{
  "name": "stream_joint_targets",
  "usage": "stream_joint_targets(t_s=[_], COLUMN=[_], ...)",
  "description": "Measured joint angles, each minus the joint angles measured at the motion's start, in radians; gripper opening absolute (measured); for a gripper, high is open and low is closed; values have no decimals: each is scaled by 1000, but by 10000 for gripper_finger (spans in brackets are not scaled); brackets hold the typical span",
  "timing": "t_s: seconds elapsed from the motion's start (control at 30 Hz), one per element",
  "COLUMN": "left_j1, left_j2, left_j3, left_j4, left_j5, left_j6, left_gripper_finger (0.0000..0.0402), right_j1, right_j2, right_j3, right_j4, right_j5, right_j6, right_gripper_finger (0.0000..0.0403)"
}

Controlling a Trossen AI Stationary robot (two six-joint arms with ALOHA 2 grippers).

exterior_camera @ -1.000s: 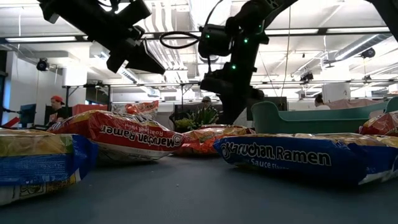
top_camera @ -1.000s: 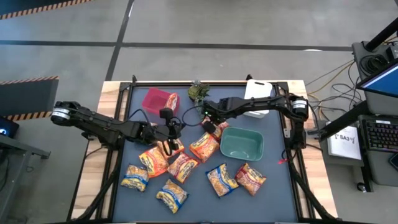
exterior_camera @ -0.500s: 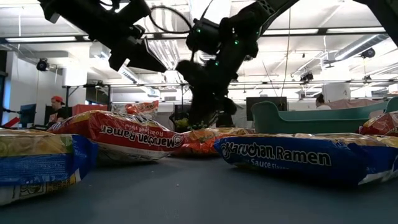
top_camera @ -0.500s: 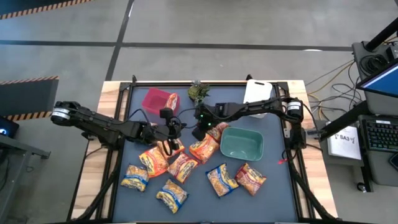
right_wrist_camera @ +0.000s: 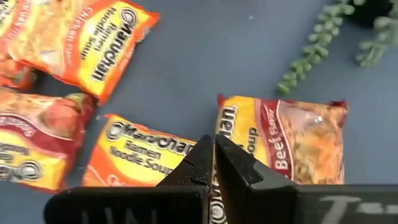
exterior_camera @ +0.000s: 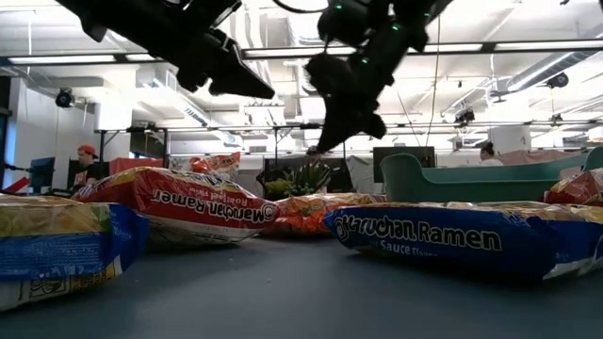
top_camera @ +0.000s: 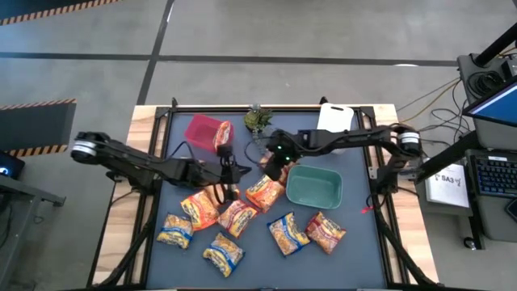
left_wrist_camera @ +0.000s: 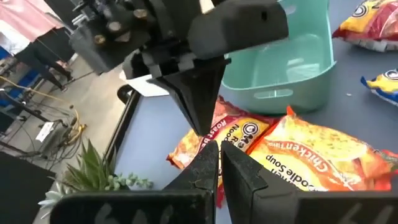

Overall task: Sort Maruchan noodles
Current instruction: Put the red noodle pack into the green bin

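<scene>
Maruchan noodles lie scattered on the dark desk, most in front of the two bins. The left gripper hangs above the middle packets, fingers together, holding nothing. Beside it the right gripper, fingers together and empty, hovers just left of the green bin.

Orange, red and yellow-blue Maruchan noodles; teal bin.

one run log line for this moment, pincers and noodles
left pincer: shut, empty, above noodle packets | right pincer: shut, empty, beside green bin | red bin: one packet | green bin: empty
</scene>
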Motion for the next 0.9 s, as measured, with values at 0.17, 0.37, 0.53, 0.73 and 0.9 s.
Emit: stream_joint_targets(t_s=[0.17,0.37,0.53,0.73,0.9], left_j1=[0,7,25,76,119], left_j2=[27,92,181,261,279], left_j3=[0,0,9,80,98], left_j4=[44,184,324,312,289], left_j5=[1,1,1,2,-7], left_j6=[-51,-126,-114,-94,-48], left_gripper_finger=[1,1,1,1,0], right_j1=[-1,-20,-30,-63,-121], right_j2=[-89,-140,-126,-133,-137], right_j3=[-160,-307,-364,-379,-370], right_j4=[181,407,534,540,536], right_j5=[1,59,71,70,41], right_j6=[12,18,-18,-102,-154], right_gripper_finger=[9,9,9,9,9])
